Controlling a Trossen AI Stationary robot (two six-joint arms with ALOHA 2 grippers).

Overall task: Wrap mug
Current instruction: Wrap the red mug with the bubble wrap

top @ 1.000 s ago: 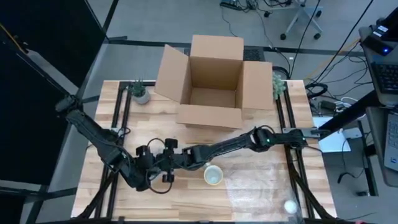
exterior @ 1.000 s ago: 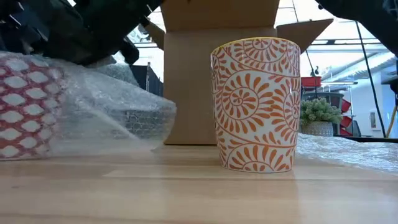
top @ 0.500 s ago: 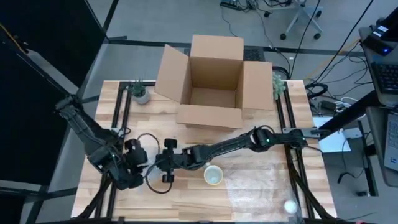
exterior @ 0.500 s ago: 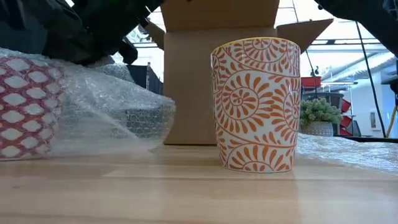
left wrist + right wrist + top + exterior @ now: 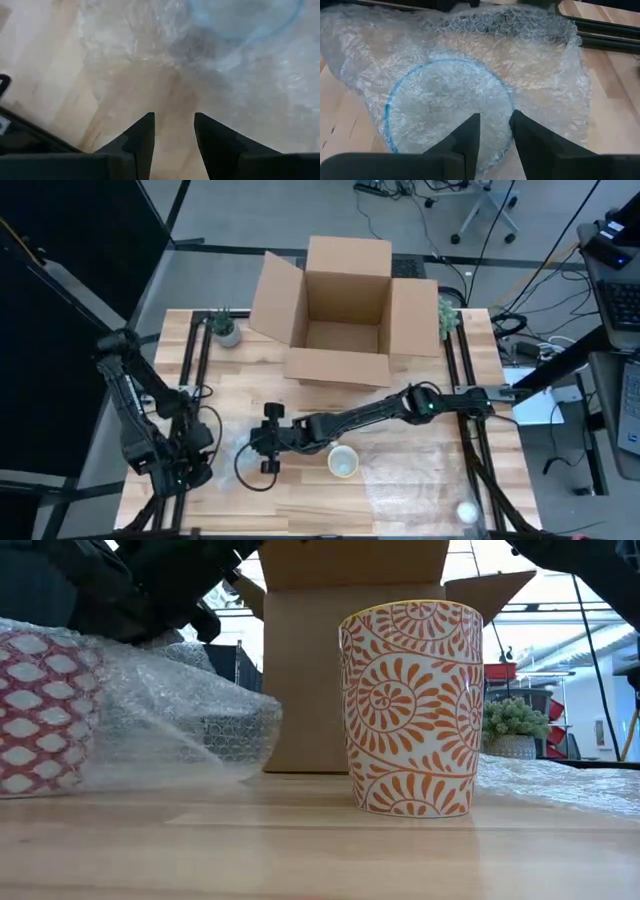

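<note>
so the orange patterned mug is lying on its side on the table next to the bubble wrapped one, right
Not quite: the orange patterned mug stands upright on the table, open end up, as the low view shows. The bubble wrapped one does sit beside it.

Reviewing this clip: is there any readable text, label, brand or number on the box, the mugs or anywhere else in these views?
None can be read.
The cardboard box shows plain flaps.
The orange mug carries only a swirl pattern.
The bubble-wrapped mug shows only a red and white pattern.
</note>
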